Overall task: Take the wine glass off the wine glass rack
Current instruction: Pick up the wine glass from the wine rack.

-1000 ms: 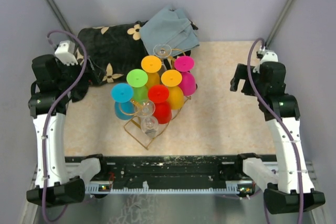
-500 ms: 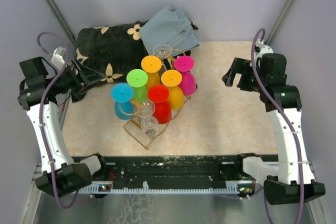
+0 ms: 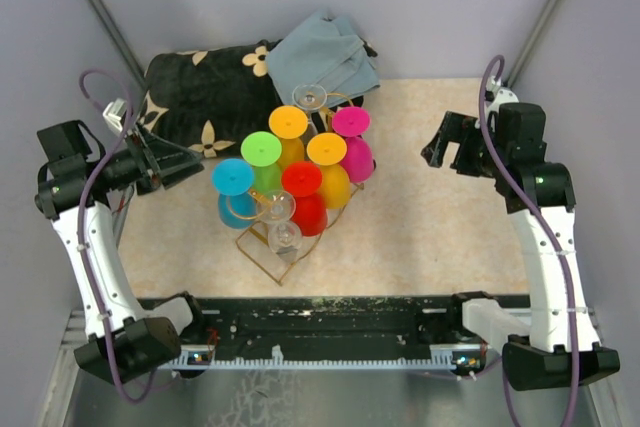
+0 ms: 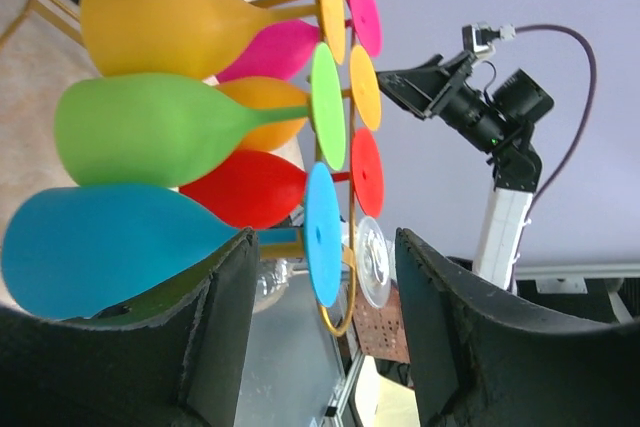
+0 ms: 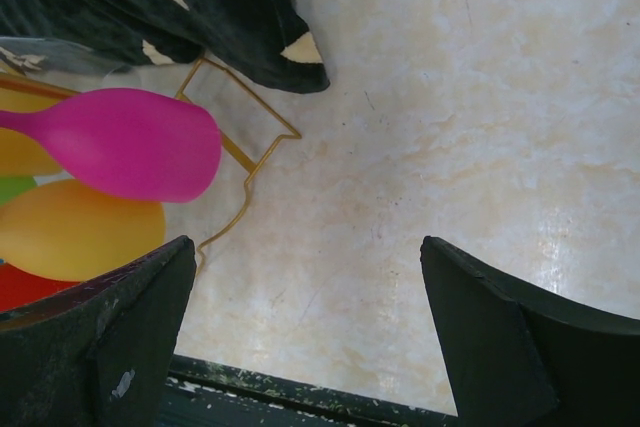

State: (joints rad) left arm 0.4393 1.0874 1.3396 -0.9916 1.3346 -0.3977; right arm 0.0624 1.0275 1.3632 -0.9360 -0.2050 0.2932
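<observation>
Both claws are gripping nothing: the left gripper (image 3: 190,160), jaws part-spread, is hovering at 9 o'clock of the gold thin-wire wine glass rack (image 3: 260,260); the right gripper (image 3: 445,152), jaws wide, at 3 o'clock. The blue opaque wine glass (image 3: 232,177) is hanging foot-up at the rack's 9 o'clock side.

Gold wire wine glass rack (image 3: 258,258), colourful wine glasses (image 3: 302,179) hanging inverted

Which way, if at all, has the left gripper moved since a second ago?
Yes. The left gripper has swung out across the floral cloth toward the wine glass rack, nearer the blue wine glass.
</observation>
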